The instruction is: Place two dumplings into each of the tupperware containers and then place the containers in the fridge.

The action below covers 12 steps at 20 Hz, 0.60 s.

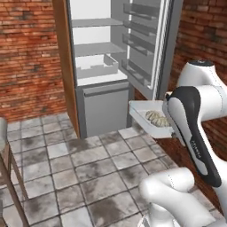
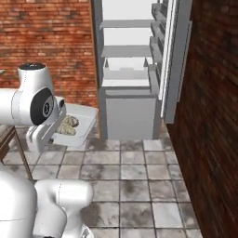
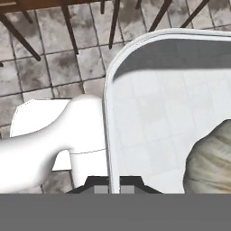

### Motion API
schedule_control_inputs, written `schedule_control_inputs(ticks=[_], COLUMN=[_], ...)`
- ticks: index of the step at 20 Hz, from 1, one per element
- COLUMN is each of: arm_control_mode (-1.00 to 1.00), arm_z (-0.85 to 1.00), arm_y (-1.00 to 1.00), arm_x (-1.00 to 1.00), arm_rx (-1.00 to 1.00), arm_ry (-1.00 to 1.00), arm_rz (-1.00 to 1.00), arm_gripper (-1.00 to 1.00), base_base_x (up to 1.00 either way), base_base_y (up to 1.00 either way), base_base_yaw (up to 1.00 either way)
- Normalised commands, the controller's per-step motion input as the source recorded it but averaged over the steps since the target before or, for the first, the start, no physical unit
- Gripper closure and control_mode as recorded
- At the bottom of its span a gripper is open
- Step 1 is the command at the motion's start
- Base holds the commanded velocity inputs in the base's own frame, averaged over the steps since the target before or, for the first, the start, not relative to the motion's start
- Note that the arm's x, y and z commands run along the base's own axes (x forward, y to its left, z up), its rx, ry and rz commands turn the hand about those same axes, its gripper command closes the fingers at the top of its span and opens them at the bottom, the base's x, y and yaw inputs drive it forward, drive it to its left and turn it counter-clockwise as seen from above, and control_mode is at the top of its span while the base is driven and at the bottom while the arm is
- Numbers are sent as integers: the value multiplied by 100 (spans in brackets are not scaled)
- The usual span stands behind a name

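Observation:
A pale tupperware container (image 3: 153,113) hangs in the air before the open fridge (image 1: 106,102), and my gripper (image 3: 115,187) is shut on its rim, one fingertip on each side of the edge. Dumplings (image 1: 157,118) lie inside it, and one dumpling (image 3: 211,159) shows close up in the hand view. From the right base view the same container (image 2: 82,117) and its dumplings (image 2: 69,125) sit left of the fridge (image 2: 130,111). A second container (image 1: 95,67) rests on the lowest shelf inside the fridge (image 2: 125,72). My forearm hides the gripper in the left base view.
The fridge door (image 1: 164,44) stands open to the right, close to a brick wall (image 2: 214,116). Brown furniture legs (image 1: 9,173) stand at the left, and dark legs (image 3: 113,22) show over the tiled floor (image 1: 88,168).

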Motion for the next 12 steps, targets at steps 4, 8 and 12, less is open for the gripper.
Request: schedule_control_inputs(ticks=[4,8,12], arm_control_mode=[100,100,100], arm_z=[0,0,0], arm_y=[0,0,0], arm_x=[0,0,0], arm_rx=[0,0,0], arm_ry=[0,0,0], arm_rz=[0,0,0], arm_gripper=[100,100,100], base_base_x=[98,100,100], base_base_y=[-43,-52,-54], base_base_yaw=[21,14,13])
